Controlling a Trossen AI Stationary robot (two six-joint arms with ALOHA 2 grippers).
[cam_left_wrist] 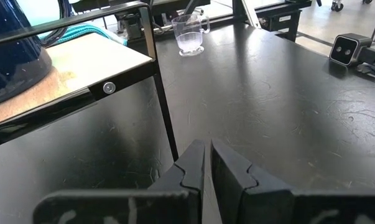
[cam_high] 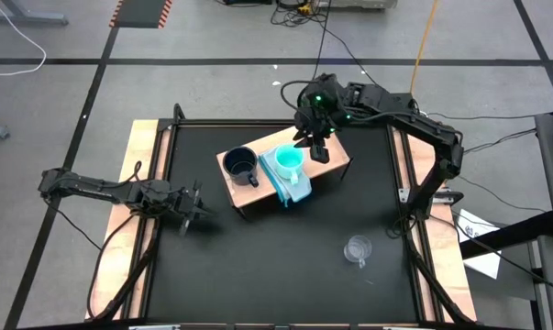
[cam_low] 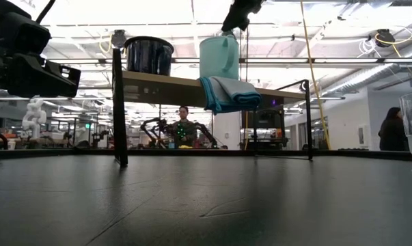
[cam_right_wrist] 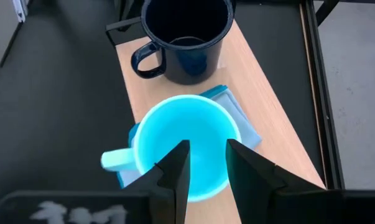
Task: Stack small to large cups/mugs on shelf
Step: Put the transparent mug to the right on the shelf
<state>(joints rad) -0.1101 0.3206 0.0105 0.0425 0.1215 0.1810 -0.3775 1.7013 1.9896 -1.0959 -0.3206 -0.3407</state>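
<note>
The tan wooden shelf (cam_high: 336, 165) stands on black legs at the table's far middle. On it stand a dark navy mug (cam_high: 240, 165) and a turquoise cup (cam_high: 288, 161). The turquoise cup (cam_low: 219, 58) stands upright on a pale blue folded cloth (cam_low: 226, 92). My right gripper (cam_right_wrist: 207, 146) hovers open just above the cup's rim and points slantwise down, with nothing between its fingers. A clear glass mug (cam_high: 357, 248) stands upright on the black table at the near right. My left gripper (cam_left_wrist: 207, 155) is shut and low over the table's left side.
The shelf's black metal legs (cam_left_wrist: 165, 106) stand between my left gripper and the table's middle. The cloth hangs over the shelf's near edge. A small camera (cam_left_wrist: 349, 50) sits on the table. Bare black table lies around the glass mug. People are in the room behind.
</note>
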